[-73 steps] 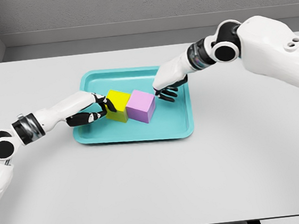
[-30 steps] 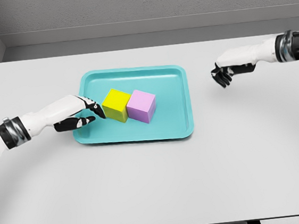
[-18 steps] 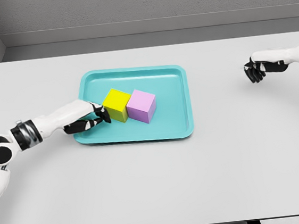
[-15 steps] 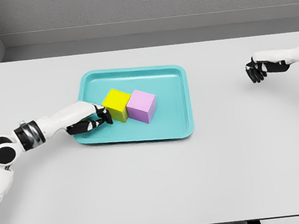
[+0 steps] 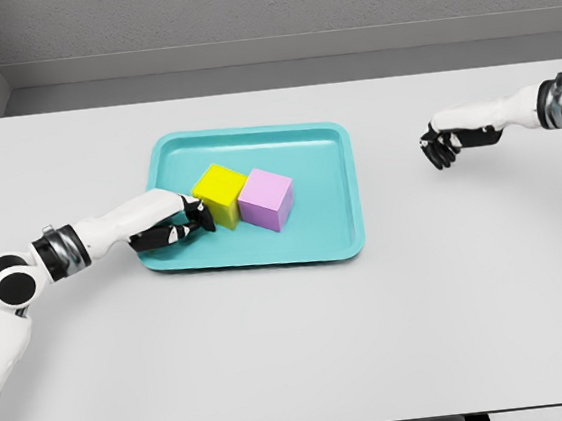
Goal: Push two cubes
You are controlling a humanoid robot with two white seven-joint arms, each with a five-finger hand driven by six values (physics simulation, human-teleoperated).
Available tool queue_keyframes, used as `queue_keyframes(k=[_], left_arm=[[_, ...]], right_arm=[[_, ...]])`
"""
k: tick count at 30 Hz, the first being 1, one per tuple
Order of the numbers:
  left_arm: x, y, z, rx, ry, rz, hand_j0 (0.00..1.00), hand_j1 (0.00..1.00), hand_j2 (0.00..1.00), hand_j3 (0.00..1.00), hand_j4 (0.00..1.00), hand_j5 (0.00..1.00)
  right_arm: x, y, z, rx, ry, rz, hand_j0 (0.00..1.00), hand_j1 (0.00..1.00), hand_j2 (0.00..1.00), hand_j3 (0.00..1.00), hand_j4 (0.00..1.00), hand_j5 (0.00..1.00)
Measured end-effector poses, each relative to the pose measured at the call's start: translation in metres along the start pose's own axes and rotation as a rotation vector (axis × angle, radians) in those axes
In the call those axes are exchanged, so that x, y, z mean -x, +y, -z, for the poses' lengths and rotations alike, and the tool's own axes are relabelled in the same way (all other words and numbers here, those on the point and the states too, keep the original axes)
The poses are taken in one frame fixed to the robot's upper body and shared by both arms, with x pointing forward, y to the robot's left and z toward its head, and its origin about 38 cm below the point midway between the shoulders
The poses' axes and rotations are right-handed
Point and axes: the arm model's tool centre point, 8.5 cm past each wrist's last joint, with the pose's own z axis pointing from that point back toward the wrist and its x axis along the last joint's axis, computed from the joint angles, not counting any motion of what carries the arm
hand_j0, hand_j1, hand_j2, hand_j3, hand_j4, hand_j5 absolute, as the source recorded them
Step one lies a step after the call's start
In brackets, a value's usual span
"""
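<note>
From the head view, the yellow cube and pink cube sit touching in the teal tray. The left hand, fingers curled and holding nothing, meets the yellow cube's left face; it should press level and rightward. The right hand hangs curled, well apart

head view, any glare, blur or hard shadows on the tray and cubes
Head view: sharp all over, no blur and no glare; light is soft and even. The yellow cube and pink cube show lit tops and darker front faces, with only faint shading on the teal tray. The left hand and right hand cast weak, diffuse shadows on the grey table.
</note>
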Motion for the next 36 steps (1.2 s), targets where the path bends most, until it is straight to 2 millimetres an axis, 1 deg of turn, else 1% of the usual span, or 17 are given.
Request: queue_keyframes(k=[3,4,8,13,17,24,26,28,36], left_arm=[[0.001,0.000,0.002,-0.001,0.000,-0.004,0.45,0.45,0.45,0.45,0.45,0.45],[0.001,-0.001,0.002,0.000,0.001,-0.005,0.45,0.45,0.45,0.45,0.45,0.45],[0.000,-0.002,0.005,0.003,0.001,-0.004,0.45,0.45,0.45,0.45,0.45,0.45],[-0.002,-0.001,0.009,0.005,-0.006,0.000,0.45,0.45,0.45,0.45,0.45,0.45],[-0.004,-0.004,0.013,0.014,-0.014,-0.001,0.45,0.45,0.45,0.45,0.45,0.45],[-0.004,-0.005,0.017,0.017,-0.014,-0.004,0.44,0.44,0.44,0.44,0.44,0.44],[-0.005,0.000,0.019,0.011,-0.017,0.003,0.45,0.45,0.45,0.45,0.45,0.45],[-0.004,-0.001,0.021,0.012,-0.017,-0.001,0.44,0.44,0.44,0.44,0.44,0.44],[-0.005,-0.006,0.028,0.022,-0.022,-0.013,0.44,0.44,0.44,0.44,0.44,0.44]], right_arm=[[-0.015,-0.001,0.008,-0.019,-0.039,-0.038,0.15,0.15,0.15,0.15,0.15,0.15],[-0.018,-0.001,0.010,-0.024,-0.048,-0.048,0.13,0.13,0.13,0.13,0.13,0.13],[-0.024,-0.001,0.012,-0.034,-0.062,-0.067,0.09,0.09,0.09,0.09,0.09,0.09],[-0.034,-0.003,0.017,-0.047,-0.080,-0.103,0.09,0.09,0.09,0.09,0.09,0.09],[-0.040,-0.004,0.020,-0.055,-0.094,-0.123,0.09,0.09,0.09,0.09,0.09,0.09],[-0.059,-0.007,0.030,-0.075,-0.136,-0.171,0.09,0.09,0.09,0.09,0.09,0.09],[-0.066,-0.007,0.033,-0.085,-0.152,-0.192,0.10,0.10,0.10,0.10,0.10,0.10],[-0.071,-0.008,0.036,-0.090,-0.163,-0.208,0.10,0.10,0.10,0.10,0.10,0.10],[-0.082,-0.007,0.042,-0.101,-0.192,-0.230,0.10,0.10,0.10,0.10,0.10,0.10]])
